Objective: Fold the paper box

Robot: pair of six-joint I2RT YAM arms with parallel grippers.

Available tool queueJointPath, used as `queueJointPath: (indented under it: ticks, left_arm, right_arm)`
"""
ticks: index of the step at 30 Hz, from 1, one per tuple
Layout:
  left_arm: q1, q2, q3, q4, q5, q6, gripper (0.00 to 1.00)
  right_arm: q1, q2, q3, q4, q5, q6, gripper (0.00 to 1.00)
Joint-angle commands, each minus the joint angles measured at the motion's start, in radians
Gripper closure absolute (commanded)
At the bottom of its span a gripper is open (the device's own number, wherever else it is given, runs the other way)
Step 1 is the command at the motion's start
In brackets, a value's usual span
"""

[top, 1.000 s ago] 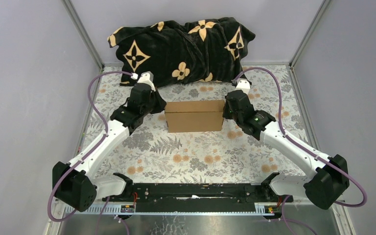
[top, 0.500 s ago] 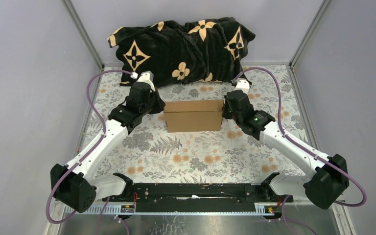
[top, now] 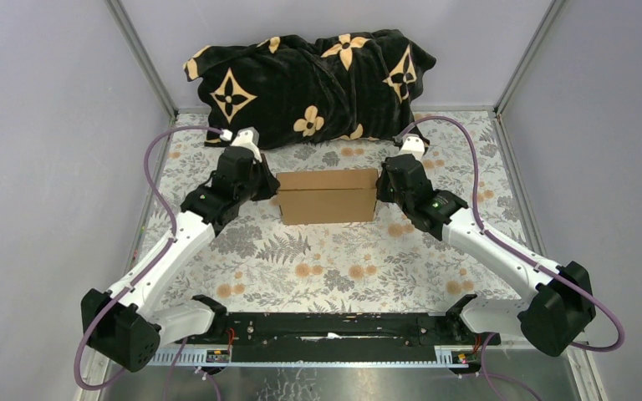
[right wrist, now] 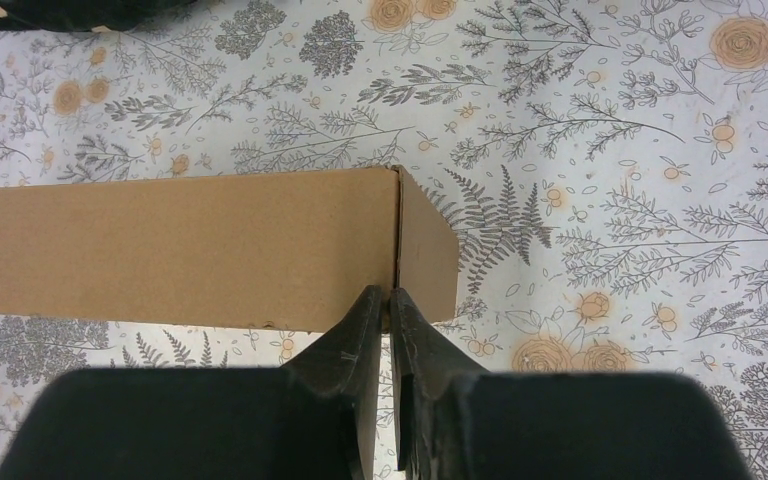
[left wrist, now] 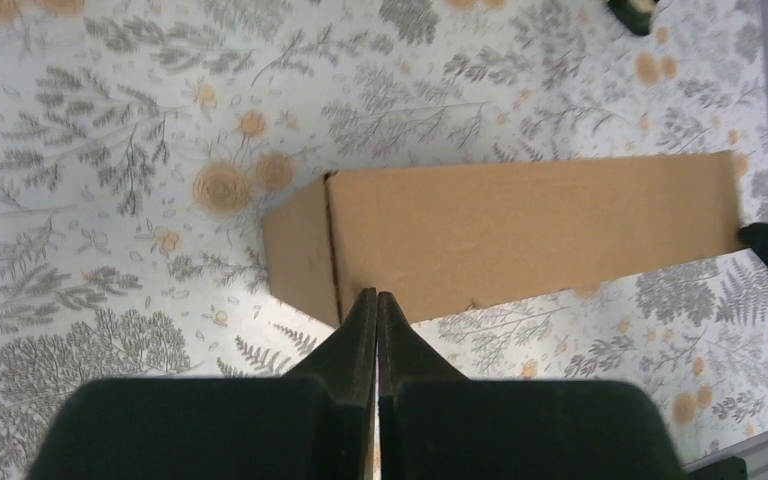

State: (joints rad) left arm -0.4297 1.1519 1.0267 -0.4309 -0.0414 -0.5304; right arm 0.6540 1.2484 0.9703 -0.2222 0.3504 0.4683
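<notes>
**Both grippers closed at opposite ends of the paper box.**

The paper box [top: 328, 196] lies flat on the floral table cover [top: 301, 259] between my two grippers. It is closed up into a shallow rectangle, and its faces are plain brown corrugated card. The fingers of my left gripper [left wrist: 376, 300] are pressed tight together, with their tips at the box's near edge, right by the seam of its end face. From there the box runs off toward the other arm. My right gripper [right wrist: 389, 297] sits the same way at the opposite end, with only a slit showing between its fingers and its tips against the near edge by the end seam. I cannot tell whether any card is pinched there. Beyond both grippers lies a black cloth [top: 318, 83] patterned with beige flower and diamond motifs.
</notes>
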Motion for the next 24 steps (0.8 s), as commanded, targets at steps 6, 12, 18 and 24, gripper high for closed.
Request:
queueJointPath:
  ticks: [6,12,18,24]
  left_arm:
    - [0.005,0.053,-0.198,-0.007,0.008,-0.075,1.00]
    - [0.006,0.024,-0.102,-0.067,-0.014,-0.055,1.00]
    - [0.006,0.060,0.088,-0.106,0.028,-0.028,0.96]
    - [0.006,0.105,0.177,-0.088,0.093,-0.036,0.86]
  right_arm:
    - [0.004,0.053,-0.082,-0.176,-0.084,0.009,0.86]
    - [0.004,0.035,-0.079,-0.190,-0.071,0.006,0.86]
    - [0.004,0.010,-0.015,-0.212,-0.054,-0.019,0.73]
    - [0.003,0.014,0.121,-0.242,-0.055,-0.086,0.57]
